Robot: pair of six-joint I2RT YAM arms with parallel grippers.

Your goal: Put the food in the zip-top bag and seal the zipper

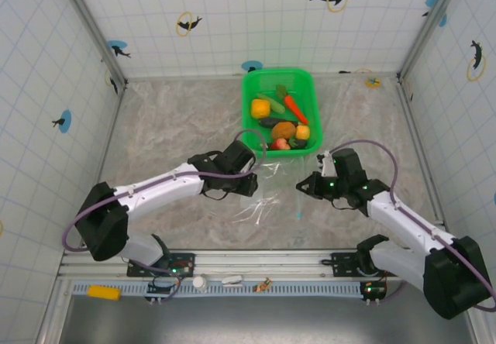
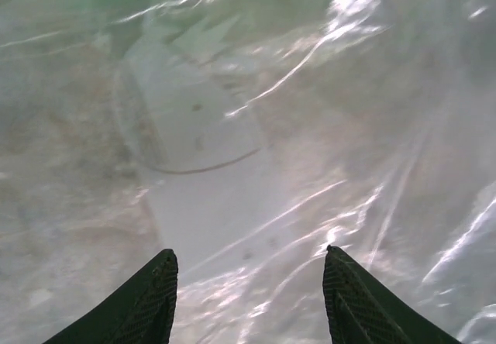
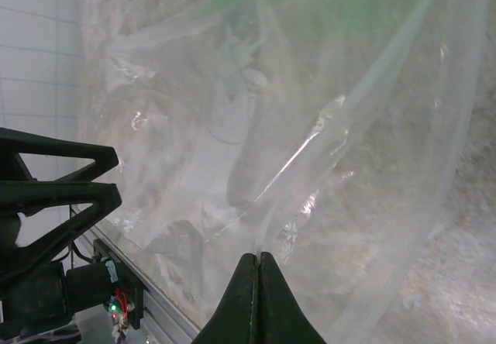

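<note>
The food (image 1: 283, 119) lies in the green basket (image 1: 249, 88) at the back: an orange carrot (image 1: 295, 108), a yellow piece (image 1: 261, 108), brown, orange and red bits. The clear zip-top bag (image 1: 267, 193) lies crumpled on the table between my grippers. My left gripper (image 1: 249, 175) is at the bag's left side. In the left wrist view it (image 2: 249, 260) stands open just over the film (image 2: 256, 150). My right gripper (image 1: 304, 183) is at the bag's right side, and in the right wrist view it (image 3: 258, 257) is shut on the bag's edge. A thicker strip, the zipper (image 3: 372, 88), runs up from the pinch.
The basket's front rim (image 1: 283, 153) is just beyond both grippers. Tiled walls close in the marbled table (image 1: 170, 127) on three sides. A metal rail (image 1: 256, 263) with the arm bases runs along the near edge. Bare table lies to the left and right.
</note>
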